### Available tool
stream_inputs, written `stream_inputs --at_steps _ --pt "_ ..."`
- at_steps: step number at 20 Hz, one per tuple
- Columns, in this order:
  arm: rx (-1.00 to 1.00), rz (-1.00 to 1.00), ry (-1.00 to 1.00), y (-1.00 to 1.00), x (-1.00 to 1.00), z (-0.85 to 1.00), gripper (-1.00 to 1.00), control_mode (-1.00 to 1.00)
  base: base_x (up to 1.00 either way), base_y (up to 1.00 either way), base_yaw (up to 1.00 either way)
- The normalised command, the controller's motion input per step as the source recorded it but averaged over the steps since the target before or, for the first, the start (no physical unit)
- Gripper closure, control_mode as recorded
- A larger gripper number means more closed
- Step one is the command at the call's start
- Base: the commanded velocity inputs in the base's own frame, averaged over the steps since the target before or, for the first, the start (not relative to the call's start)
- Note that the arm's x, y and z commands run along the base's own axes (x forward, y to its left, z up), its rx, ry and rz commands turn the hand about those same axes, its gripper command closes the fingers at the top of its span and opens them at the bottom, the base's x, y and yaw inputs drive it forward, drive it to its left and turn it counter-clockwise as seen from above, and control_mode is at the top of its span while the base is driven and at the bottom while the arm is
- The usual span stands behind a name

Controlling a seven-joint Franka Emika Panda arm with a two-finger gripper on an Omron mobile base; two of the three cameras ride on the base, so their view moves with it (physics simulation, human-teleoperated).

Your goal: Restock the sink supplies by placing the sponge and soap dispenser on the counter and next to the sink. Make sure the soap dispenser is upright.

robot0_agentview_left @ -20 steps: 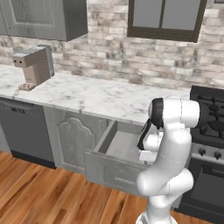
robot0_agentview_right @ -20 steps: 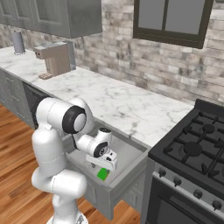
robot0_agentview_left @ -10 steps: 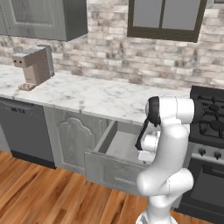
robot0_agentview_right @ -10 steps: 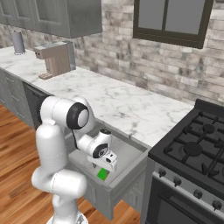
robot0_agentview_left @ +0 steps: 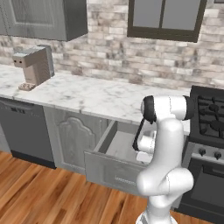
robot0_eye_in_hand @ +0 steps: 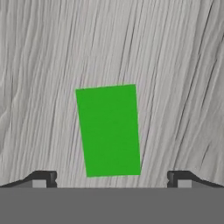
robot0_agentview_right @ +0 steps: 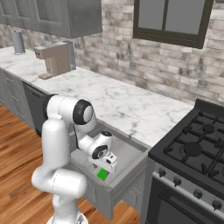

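sponge point(robot0_eye_in_hand: 108, 130): flat on the drawer point(robot0_agentview_right: 131, 154) floor, straight ahead of my claw point(robot0_eye_in_hand: 112, 178), between its tips
long axis: runs away from me, slightly tilted
claw: wide open, empty

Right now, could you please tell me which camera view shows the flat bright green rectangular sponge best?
The hand view: the flat bright green rectangular sponge lies whole on the grey drawer floor. The right base view shows a small green patch under the gripper. In the left base view the arm blocks it.
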Motion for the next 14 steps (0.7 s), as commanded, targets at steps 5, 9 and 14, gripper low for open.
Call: stream_inputs --at_steps 5,9,14 --pt "0.00 0.00 0.00 0.00 0.21 -0.27 -1.00 -1.00 0.00 0.00 0.00" --pt "0.00 0.00 0.00 -0.16 0.30 -0.25 -1.00 -1.00 0.00 0.00 0.00" --pt "0.00 0.00 0.00 -0.03 0.23 -0.26 -1.00 -1.00 0.00 0.00 0.00"
